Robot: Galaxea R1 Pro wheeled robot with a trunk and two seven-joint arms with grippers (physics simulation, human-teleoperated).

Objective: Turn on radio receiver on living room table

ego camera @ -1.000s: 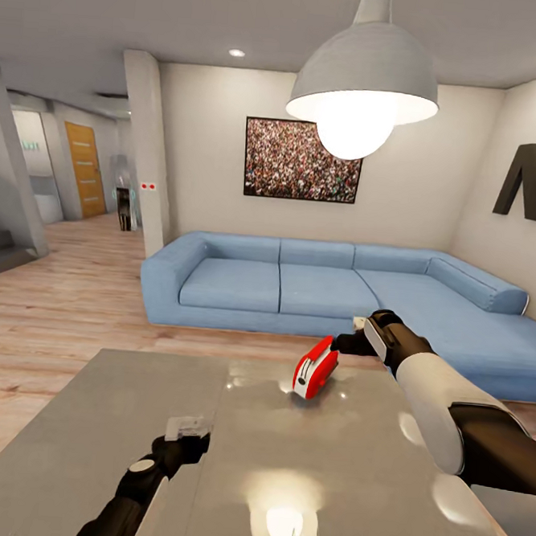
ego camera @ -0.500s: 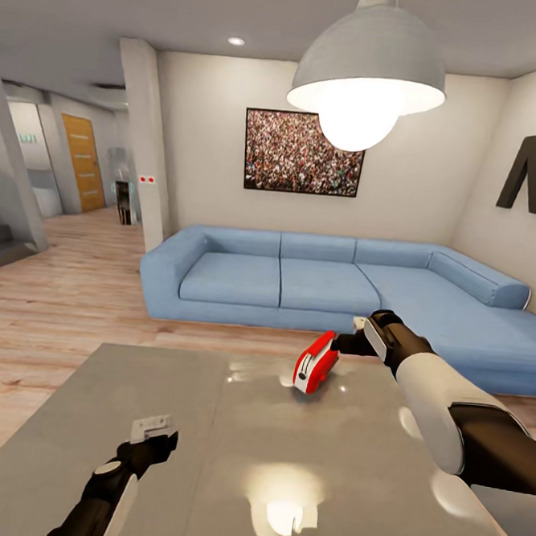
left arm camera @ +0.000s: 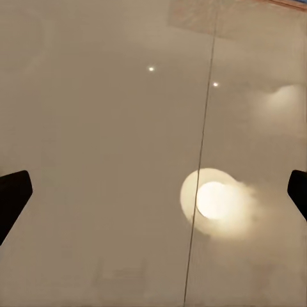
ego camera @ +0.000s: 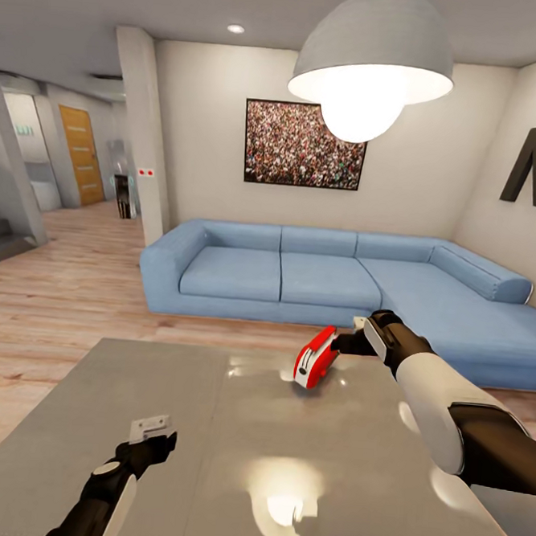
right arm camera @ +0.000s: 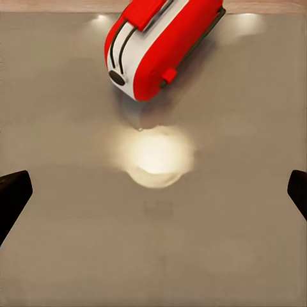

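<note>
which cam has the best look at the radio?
Right wrist view: the radio receiver sits close and large, with its white trim and a small red knob visible. Head view shows it small, tilted on the table. Left wrist view gives bare tabletop.

Setting: living room of a home. Evidence: blue L-shaped sofa (ego camera: pixel 331 285) beyond the right gripper (ego camera: pixel 344 342), against a pale wall; framed crowd picture (ego camera: pixel 304 145) above it; grey dome pendant lamp (ego camera: pixel 372 54) lit overhead; light wood plank floor (ego camera: pixel 48 299); glossy grey table (ego camera: pixel 229 458) under both grippers.
</note>
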